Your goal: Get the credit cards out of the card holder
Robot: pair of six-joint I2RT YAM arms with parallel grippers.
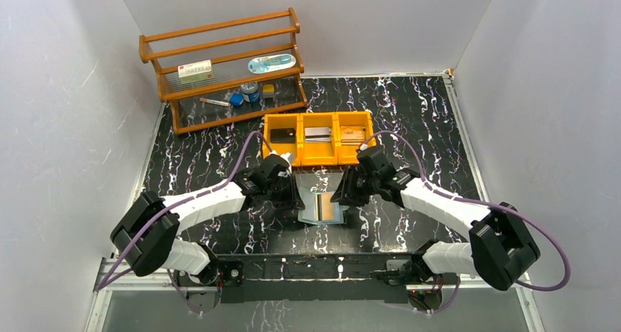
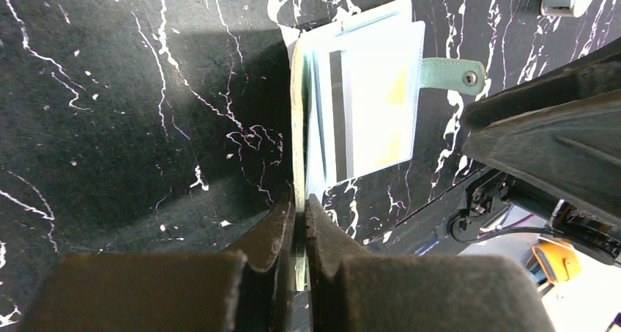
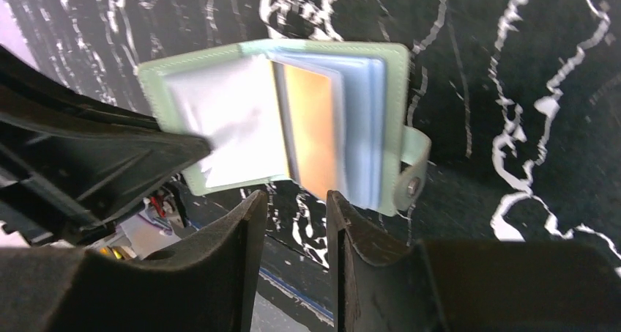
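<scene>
The card holder (image 1: 322, 207) lies open like a booklet on the black marbled table, its pale teal cover and clear sleeves spread. My left gripper (image 1: 295, 193) is shut on the holder's left cover edge; in the left wrist view the jaws (image 2: 300, 204) pinch that thin edge, with the holder (image 2: 366, 105) beyond. My right gripper (image 1: 344, 194) is open and empty just short of the holder's near edge (image 3: 295, 200). A tan-orange card (image 3: 311, 130) shows inside a sleeve of the holder (image 3: 220, 119). A silvery card (image 1: 317, 133) and a tan card (image 1: 353, 135) lie in the orange bin.
The orange three-compartment bin (image 1: 318, 156) stands just behind the grippers, with a black item (image 1: 283, 135) in its left compartment. A wooden shelf rack (image 1: 227, 68) with small items stands at the back left. White walls close in both sides.
</scene>
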